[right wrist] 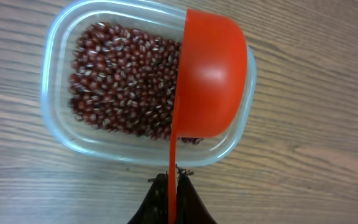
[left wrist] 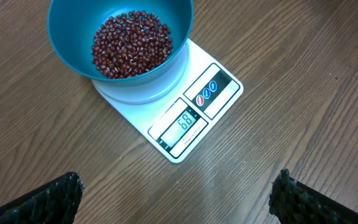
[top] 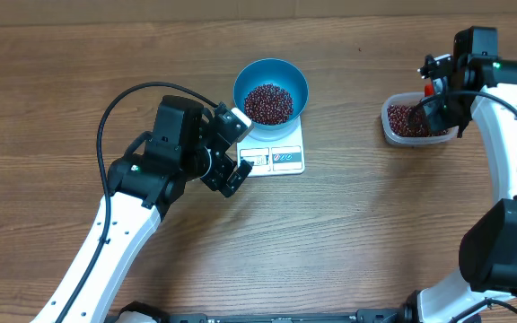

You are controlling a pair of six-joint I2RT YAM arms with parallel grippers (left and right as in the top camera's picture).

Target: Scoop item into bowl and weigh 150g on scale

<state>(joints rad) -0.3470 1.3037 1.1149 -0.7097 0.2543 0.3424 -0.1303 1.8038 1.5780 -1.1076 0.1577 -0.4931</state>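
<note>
The blue bowl stands on the white scale and holds a pile of red-brown beans. My left gripper hovers open just left of the scale's display edge. In the left wrist view the bowl, its beans and the scale lie ahead of the left gripper, only bare wood between its fingers. My right gripper is shut on the handle of an orange-red scoop, turned on its side over a clear tub of beans.
The clear tub sits at the far right of the wooden table, with the right gripper above it. The left arm's black cable loops out to the left. The right arm's body fills the lower right corner.
</note>
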